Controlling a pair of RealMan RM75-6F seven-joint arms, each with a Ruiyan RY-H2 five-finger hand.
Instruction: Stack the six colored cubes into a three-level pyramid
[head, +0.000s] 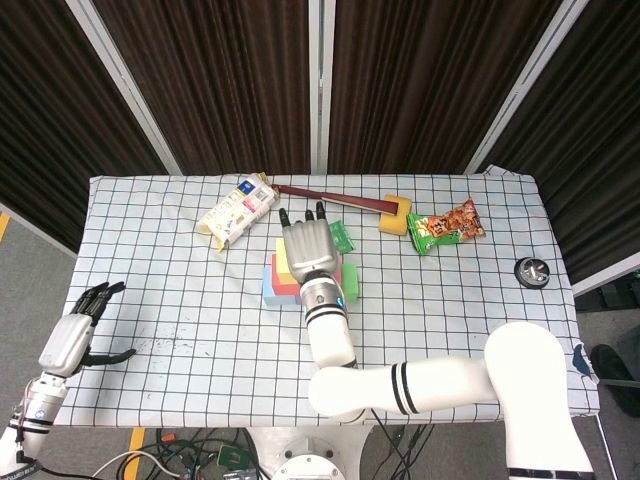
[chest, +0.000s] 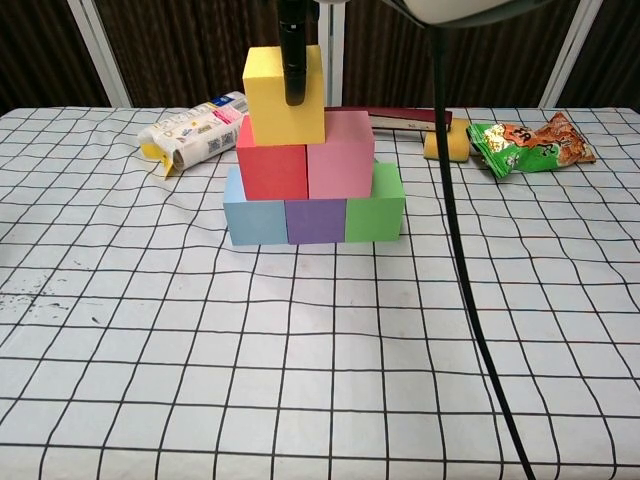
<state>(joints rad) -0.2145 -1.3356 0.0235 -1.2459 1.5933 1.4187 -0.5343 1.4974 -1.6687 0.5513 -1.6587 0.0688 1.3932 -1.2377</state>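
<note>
Pyramid nearly complete: right hand grasps yellow cube, sitting left of centre; it should shift right before release. Left hand idle, released.

1. The place looks like a robotics lab or test cell.
2. Dark panels in pale metal frames wall it in.
3. A table wears a grid-checked cloth.
4. Loose cables lie on grey floor below it.
</note>
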